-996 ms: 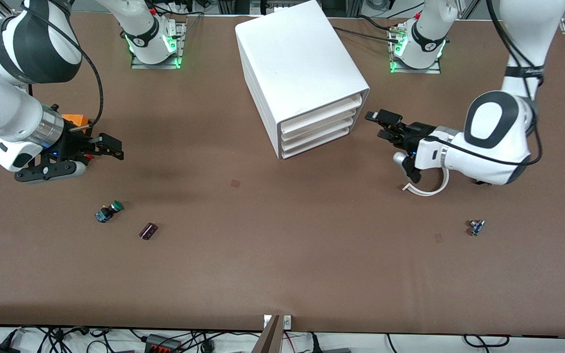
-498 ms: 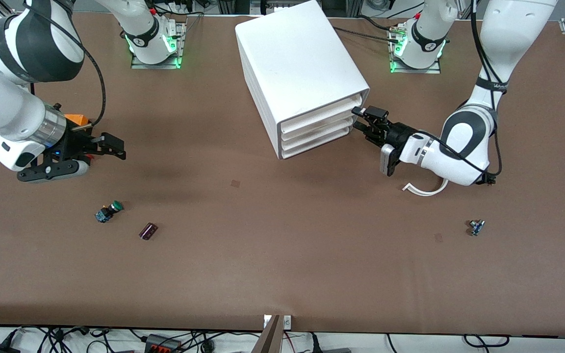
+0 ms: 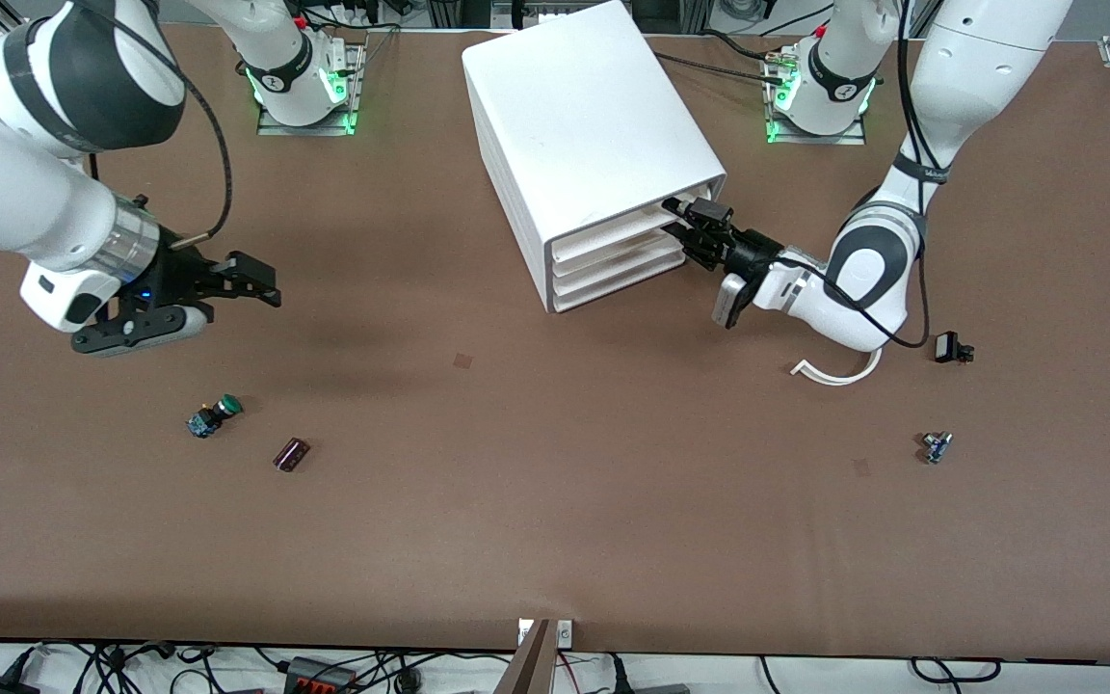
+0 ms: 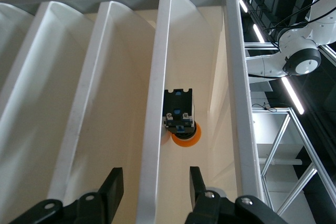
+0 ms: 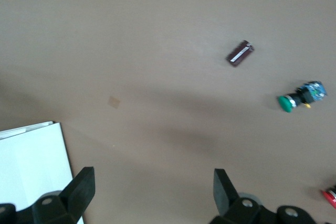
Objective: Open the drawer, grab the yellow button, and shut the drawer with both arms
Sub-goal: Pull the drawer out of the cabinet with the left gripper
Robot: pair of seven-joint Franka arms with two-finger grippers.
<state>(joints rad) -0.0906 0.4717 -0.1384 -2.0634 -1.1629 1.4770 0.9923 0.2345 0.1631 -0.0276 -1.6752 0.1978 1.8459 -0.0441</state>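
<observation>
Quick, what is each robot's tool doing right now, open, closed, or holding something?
Left tool: fingers straddling the top drawer front; grip cannot be told.
Right tool: open, holding nothing, over bare table.

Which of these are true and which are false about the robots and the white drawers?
1. The orange-capped button lies inside the top drawer. True.
2. The left end effector is holding the green button. False: it holds nothing. It is at the top drawer's front with a finger on each side of the lip, and the green button lies on the table toward the right arm's end.
3. The right end effector is open over bare table. True.
4. The top drawer is pulled all the way out. False: it sits in the cabinet.
</observation>
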